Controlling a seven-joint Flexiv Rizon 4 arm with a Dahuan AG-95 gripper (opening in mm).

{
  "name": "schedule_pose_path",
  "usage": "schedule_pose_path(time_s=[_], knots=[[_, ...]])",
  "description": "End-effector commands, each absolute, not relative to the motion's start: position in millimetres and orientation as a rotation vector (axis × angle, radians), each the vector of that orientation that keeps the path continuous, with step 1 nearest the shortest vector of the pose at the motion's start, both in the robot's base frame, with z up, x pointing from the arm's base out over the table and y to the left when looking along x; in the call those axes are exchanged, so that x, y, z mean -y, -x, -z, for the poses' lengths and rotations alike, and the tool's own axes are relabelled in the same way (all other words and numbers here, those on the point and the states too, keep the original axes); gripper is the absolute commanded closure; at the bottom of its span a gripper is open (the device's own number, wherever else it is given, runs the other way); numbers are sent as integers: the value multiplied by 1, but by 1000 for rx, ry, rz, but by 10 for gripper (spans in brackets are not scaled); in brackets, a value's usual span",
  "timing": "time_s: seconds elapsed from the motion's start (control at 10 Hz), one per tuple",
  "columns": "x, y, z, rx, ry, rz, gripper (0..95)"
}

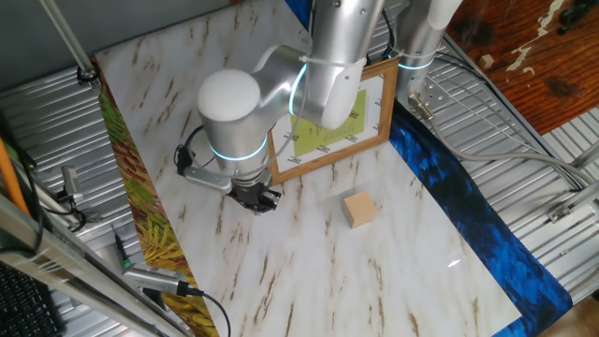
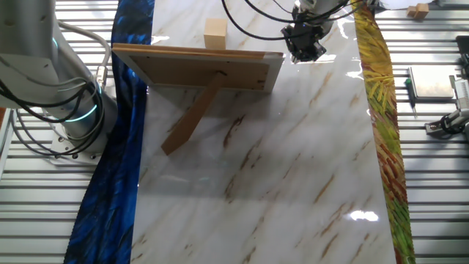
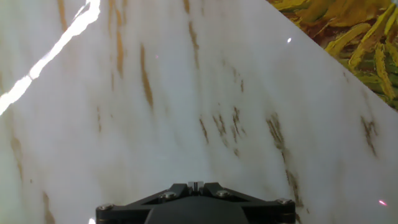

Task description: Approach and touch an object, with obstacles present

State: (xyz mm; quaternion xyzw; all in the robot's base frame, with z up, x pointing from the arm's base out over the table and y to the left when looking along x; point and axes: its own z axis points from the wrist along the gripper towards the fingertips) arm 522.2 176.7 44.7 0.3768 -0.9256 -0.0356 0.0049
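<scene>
The small tan wooden cube (image 1: 359, 210) sits on the marble table (image 1: 309, 271), in front of the picture frame (image 1: 323, 165), which stands upright on its prop. In the other fixed view the cube (image 2: 215, 34) shows just behind the frame's brown back (image 2: 198, 70). My gripper (image 1: 257, 198) hangs low over the table, to the left of the cube and off the frame's left end, with a clear gap to both. It also shows in the other fixed view (image 2: 304, 48). In the hand view the gripper (image 3: 195, 185) has its fingertips together, empty, over bare marble; cube and frame are out of that view.
A yellow-green patterned cloth strip (image 1: 140, 211) (image 2: 381, 110) (image 3: 348, 31) runs along one table edge and a blue one (image 1: 468, 187) (image 2: 117, 169) along the other. The arm's base (image 2: 66, 110) stands beyond the blue strip. Cables and tools (image 1: 150, 281) lie off the table.
</scene>
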Motion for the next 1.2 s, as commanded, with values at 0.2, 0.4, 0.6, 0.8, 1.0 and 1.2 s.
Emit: schedule_pose_path(time_s=[0.2,0.4,0.6,0.8,1.0,1.2], knots=[[-202,-498,-25,2938,-1113,179,950],[-215,-485,-24,2925,-1072,217,950],[-225,-472,-25,2913,-1019,244,950],[-229,-463,-26,2913,-993,270,950],[-232,-454,-26,2915,-977,274,950],[-233,-452,-29,2907,-1002,264,950]])
